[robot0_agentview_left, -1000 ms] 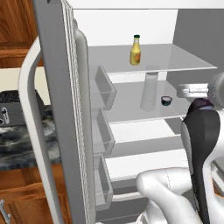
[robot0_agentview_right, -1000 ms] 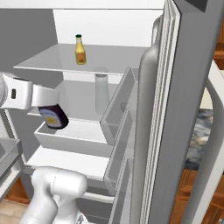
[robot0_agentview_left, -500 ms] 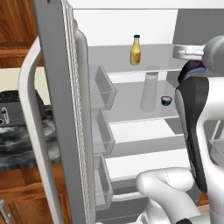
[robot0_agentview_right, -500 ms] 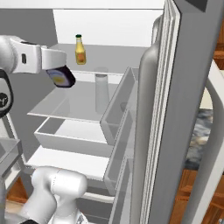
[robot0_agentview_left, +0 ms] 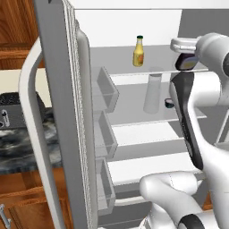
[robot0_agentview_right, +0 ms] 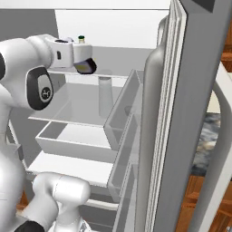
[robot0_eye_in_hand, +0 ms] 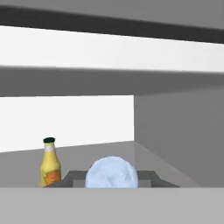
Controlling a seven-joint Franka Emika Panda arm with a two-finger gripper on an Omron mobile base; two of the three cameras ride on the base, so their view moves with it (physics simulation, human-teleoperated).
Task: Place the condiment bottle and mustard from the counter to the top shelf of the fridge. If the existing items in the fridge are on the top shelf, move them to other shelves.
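The fridge [robot0_agentview_left: 58, 89] stands open. On its top shelf [robot0_agentview_left: 112, 62] the yellow mustard [robot0_agentview_left: 139, 51] with a green cap stands upright. My gripper [robot0_agentview_left: 185, 54] is shut on the dark condiment bottle [robot0_agentview_left: 187, 63], held level with the top shelf at its right front edge. From the right, the gripper [robot0_agentview_right: 84, 60] hides the mustard's body, and only the mustard's cap [robot0_agentview_right: 81, 39] shows above it. In the hand view the bottle's bluish cap [robot0_eye_in_hand: 112, 172] sits between my fingertips [robot0_eye_in_hand: 150, 177], and the mustard [robot0_eye_in_hand: 50, 162] stands to its left. The pale jug [robot0_agentview_left: 152, 93] stands on the second shelf.
A small dark jar [robot0_agentview_left: 169, 103] sits beside the jug. Clear door bins [robot0_agentview_left: 105, 91] line the open left door; the right door [robot0_agentview_right: 172, 118] hangs open too. The marbled counter [robot0_agentview_left: 27, 143] lies left of the fridge. A drawer [robot0_agentview_right: 72, 138] juts out low down.
My arm has risen with the condiment bottle from the height of the second shelf to the top shelf and moved in toward the fridge. The mustard and the jug have stayed put.
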